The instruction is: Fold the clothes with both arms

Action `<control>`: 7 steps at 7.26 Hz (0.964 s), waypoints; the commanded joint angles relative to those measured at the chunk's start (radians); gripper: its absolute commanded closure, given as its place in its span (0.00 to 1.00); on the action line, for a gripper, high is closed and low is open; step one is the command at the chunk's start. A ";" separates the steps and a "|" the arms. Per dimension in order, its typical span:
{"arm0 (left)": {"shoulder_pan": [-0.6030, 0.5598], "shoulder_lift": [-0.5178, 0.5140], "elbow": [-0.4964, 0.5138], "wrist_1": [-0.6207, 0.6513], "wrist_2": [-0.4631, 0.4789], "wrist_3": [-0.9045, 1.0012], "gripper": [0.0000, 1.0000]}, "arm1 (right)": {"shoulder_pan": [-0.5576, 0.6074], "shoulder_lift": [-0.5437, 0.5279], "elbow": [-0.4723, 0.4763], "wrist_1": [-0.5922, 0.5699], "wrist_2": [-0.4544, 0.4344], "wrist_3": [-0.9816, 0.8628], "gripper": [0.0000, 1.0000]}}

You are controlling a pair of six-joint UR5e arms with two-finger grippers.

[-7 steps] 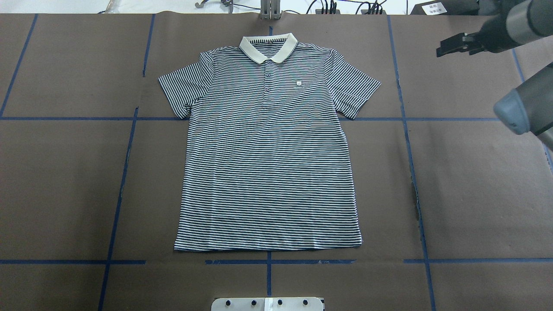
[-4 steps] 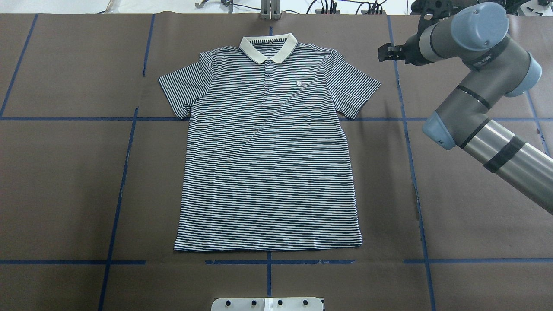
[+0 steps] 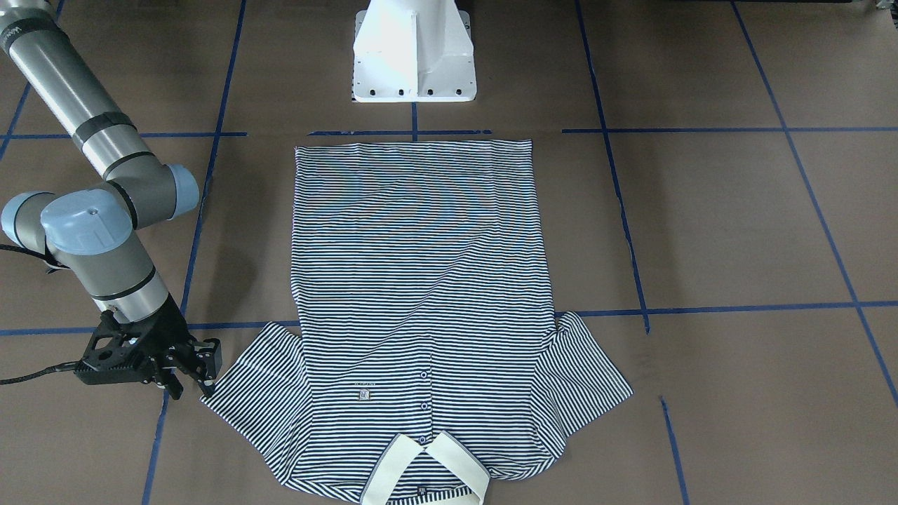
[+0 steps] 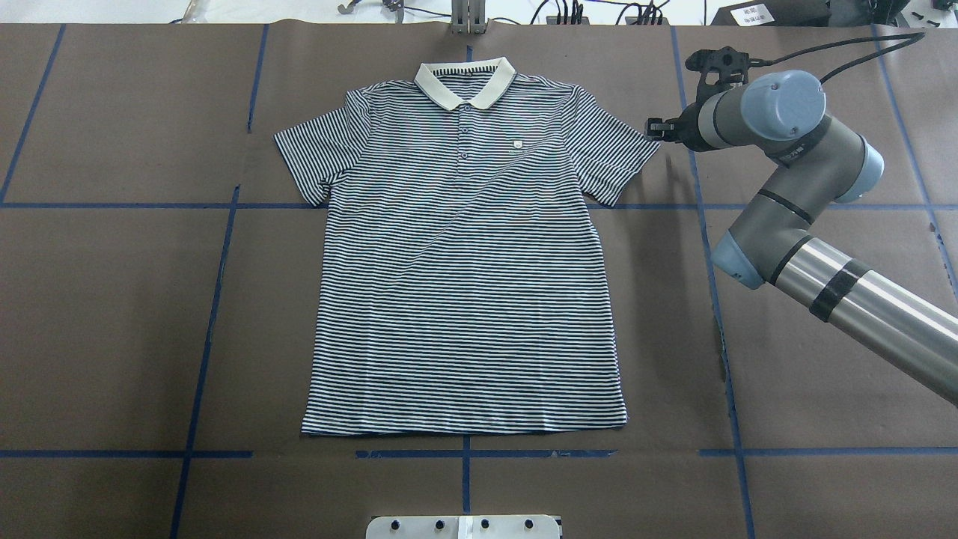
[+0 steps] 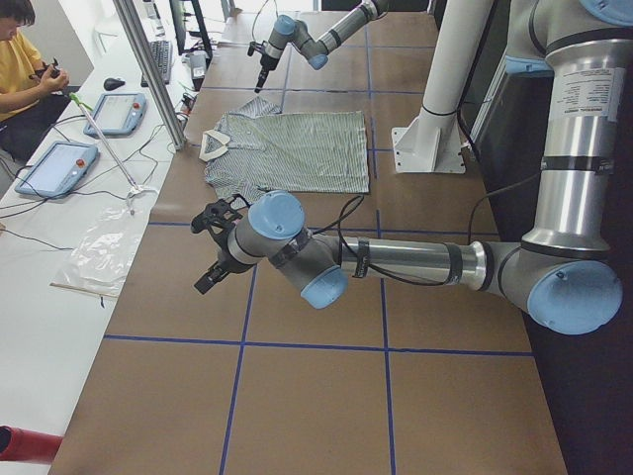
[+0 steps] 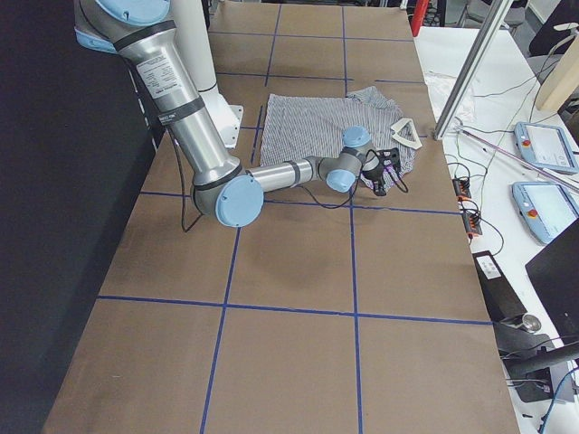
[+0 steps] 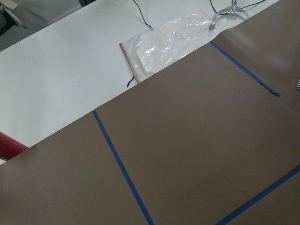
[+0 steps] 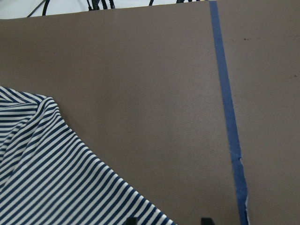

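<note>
I'm seeing right arm (image 4: 861, 296) and left arm (image 5: 415, 259): silver-grey tubes, light-blue joint caps, black forearm band, black cable at wrist; right gripper (image 3: 195, 375) black, white pedestal (image 3: 414, 52) with bolt holes

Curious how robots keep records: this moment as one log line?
polo shirt: flat, unfolded | right gripper: open at sleeve edge | left gripper: off shirt

Polo shirt (image 4: 464, 284) flat on table (image 4: 112, 299), collar (image 4: 465, 78) far from pedestal (image 3: 414, 52), right gripper (image 4: 653, 132) just beside one sleeve (image 4: 617, 159)
</note>
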 commanded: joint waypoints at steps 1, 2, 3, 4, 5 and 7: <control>0.002 0.001 0.005 -0.015 -0.001 -0.001 0.00 | -0.017 0.028 -0.032 -0.001 -0.028 -0.001 0.45; 0.002 0.003 0.005 -0.015 -0.001 -0.001 0.00 | -0.028 0.042 -0.055 0.001 -0.049 0.001 0.45; 0.002 0.005 0.005 -0.016 -0.001 -0.001 0.00 | -0.033 0.042 -0.055 0.002 -0.053 -0.001 0.46; 0.002 0.008 0.005 -0.016 -0.001 0.000 0.00 | -0.036 0.041 -0.055 0.001 -0.056 -0.001 0.47; 0.002 0.009 0.005 -0.016 -0.001 0.002 0.00 | -0.036 0.041 -0.057 -0.001 -0.059 -0.001 0.48; 0.004 0.014 0.008 -0.038 -0.001 0.001 0.00 | -0.036 0.034 -0.058 -0.002 -0.059 -0.004 0.49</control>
